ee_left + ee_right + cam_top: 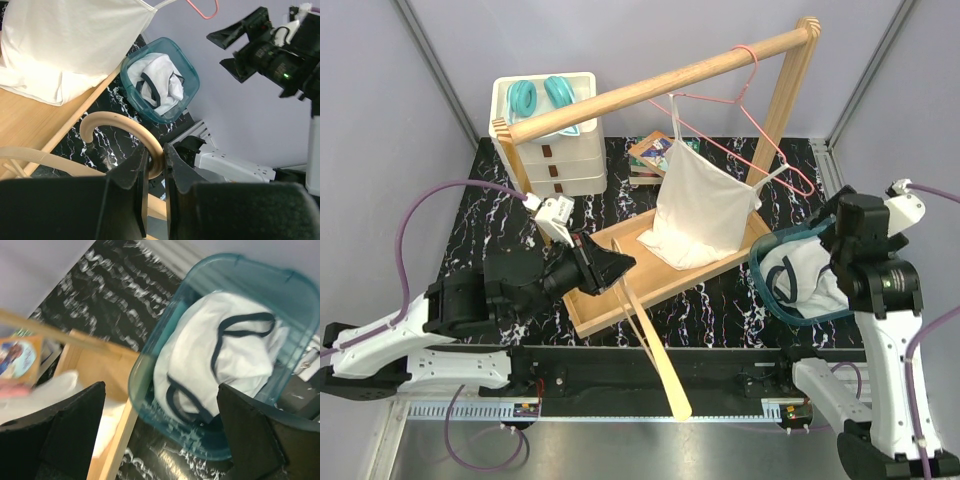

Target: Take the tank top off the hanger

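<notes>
My left gripper (618, 266) is shut on the curved hook (125, 131) of a bare wooden hanger (655, 350) that slopes down to the table's near edge. A white tank top with dark trim (802, 280) lies crumpled in a teal basket (767, 290), also seen in the right wrist view (220, 360). My right gripper (827, 238) is open and empty just above that basket, jaws wide apart (160, 435). A second white tank top (705, 215) hangs on a pink wire hanger (740, 105) from the rack's rod.
The wooden rack has a slanted rod (660, 85) and a flat base (610, 305) mid-table. A white drawer unit (560, 160) with teal things on top stands at the back left. A small stack of books (650, 155) lies behind the rack.
</notes>
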### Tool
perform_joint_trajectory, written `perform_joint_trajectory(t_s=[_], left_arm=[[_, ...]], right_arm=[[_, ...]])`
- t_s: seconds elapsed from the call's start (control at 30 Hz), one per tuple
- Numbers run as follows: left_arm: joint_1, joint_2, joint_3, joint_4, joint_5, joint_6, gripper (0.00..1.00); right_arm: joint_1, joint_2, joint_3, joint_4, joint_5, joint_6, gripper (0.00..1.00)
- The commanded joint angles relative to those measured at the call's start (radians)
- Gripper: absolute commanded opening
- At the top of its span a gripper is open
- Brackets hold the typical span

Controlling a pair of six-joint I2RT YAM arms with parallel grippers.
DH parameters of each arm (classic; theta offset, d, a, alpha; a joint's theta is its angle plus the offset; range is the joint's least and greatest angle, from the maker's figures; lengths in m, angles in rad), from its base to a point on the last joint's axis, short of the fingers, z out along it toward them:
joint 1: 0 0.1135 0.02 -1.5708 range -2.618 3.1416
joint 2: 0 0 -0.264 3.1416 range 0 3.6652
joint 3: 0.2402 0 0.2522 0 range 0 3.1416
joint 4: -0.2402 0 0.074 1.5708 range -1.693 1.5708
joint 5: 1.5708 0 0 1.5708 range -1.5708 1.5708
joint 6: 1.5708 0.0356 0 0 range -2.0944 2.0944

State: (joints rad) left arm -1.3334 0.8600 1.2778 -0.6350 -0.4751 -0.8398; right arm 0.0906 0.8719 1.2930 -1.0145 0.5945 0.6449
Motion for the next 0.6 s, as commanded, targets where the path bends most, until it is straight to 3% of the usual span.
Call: perform_joint_trajectory(t_s=[0.0, 0.27, 0.5, 0.57], left_arm=[[0.000, 0.014, 0.009, 0.052, -0.052, -0.013, 0.00], [0.000, 0.027, -0.014, 0.052, -0.106, -0.027, 0.00], [0.000, 0.068, 0.017, 0.008, -0.151, -0.018, 0.00], [0.000, 0.089, 0.032, -0.002, -0.160, -0.007, 0.00]], right_arm=[[-0.003, -0.091, -0.041, -0.110, -0.406, -0.005, 1.00], [-0.003, -0.166, -0.164, -0.254, -1.013, -0.164, 1.00], [0.023, -0.206, -0.212, -0.110, -1.583, -0.255, 1.00], [0.066, -0.205, -0.181, -0.034, -1.653, -0.257, 1.00]])
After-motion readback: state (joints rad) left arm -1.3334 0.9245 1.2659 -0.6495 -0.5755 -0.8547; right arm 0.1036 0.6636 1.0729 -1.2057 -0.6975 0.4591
